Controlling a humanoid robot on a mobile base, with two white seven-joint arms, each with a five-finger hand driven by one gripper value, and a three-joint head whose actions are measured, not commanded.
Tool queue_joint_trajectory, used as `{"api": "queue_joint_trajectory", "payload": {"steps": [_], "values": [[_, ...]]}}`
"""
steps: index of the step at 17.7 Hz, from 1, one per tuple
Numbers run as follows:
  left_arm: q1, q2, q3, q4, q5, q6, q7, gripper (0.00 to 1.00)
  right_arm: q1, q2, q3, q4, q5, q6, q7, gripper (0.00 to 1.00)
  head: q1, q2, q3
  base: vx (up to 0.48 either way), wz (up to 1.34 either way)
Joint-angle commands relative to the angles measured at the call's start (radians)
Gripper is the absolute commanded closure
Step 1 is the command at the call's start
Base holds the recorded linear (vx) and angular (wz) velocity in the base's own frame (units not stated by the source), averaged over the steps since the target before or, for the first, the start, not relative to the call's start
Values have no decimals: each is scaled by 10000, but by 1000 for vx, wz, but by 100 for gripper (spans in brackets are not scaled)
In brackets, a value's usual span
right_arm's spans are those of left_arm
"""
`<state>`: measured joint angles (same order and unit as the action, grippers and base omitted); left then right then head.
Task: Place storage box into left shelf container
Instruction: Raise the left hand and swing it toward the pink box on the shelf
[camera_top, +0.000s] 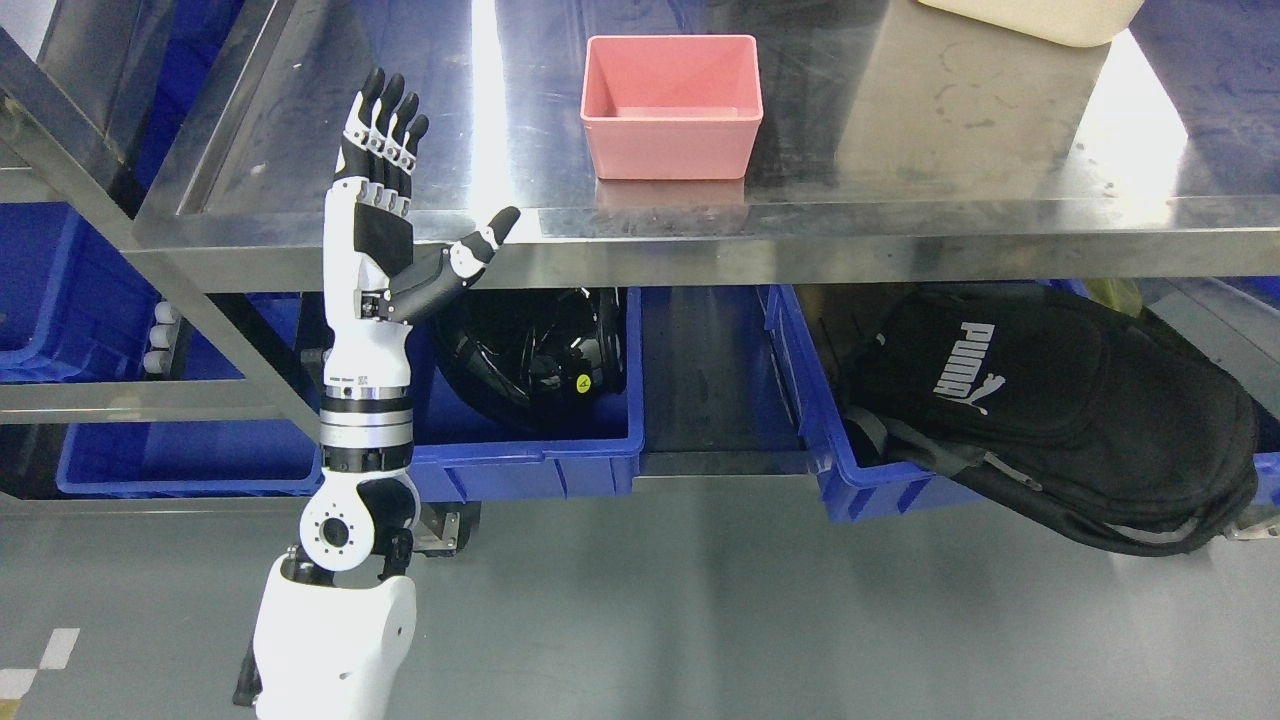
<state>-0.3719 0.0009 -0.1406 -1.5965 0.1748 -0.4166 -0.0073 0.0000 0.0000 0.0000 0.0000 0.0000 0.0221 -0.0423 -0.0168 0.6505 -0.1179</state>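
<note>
Your bench (900, 235) carries the pink box (671, 105) near its front edge, about midway along, upright and empty, untouched. Under the bench, the right blue bin (860, 470) holds a black backpack (1060, 420) spilling over its rim; the left bin (560, 465), likely your target, holds a dark helmet-like object (540, 355). Your left hand (395, 190) stands raised at the front edge, well left of the box, fingers straight, thumb out, holding nothing, seemingly readied to reach.

Storage box (672, 105) on the bench (900, 190) near its front edge, left hand (385, 215) raised left of it, helmet (535, 355) in a bin (530, 460) beneath the bench, backpack (1040, 420) in another bin (850, 470) to the right.
</note>
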Motion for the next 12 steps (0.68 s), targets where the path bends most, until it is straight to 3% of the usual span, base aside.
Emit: {"api": "queue_joint_trajectory", "payload": {"steps": [1, 3, 7, 9, 12], "values": [[8, 166, 376, -4, 0, -53, -49, 0, 93, -175, -46, -175, 15, -6, -7, 0, 0, 0, 0, 0, 0], [-343, 166, 942, -4, 0, -37, -445, 0, 93, -175, -46, -175, 15, -6, -7, 0, 0, 0, 0, 0, 0], [-1860, 265, 2309, 73, -46, 467, -3111, 0, 93, -175, -46, -175, 15, -6, -7, 0, 0, -1, 0, 0, 0], [-2948, 1122, 2495, 469, -61, 1217, -4674, 0, 93, -175, -46, -175, 15, -6, -7, 0, 0, -1, 0, 0, 0], [-4346, 2487, 2373, 1450, -411, 1374, -6807, 0, 93, -175, -46, -175, 15, -6, -7, 0, 0, -2, 0, 0, 0]]}}
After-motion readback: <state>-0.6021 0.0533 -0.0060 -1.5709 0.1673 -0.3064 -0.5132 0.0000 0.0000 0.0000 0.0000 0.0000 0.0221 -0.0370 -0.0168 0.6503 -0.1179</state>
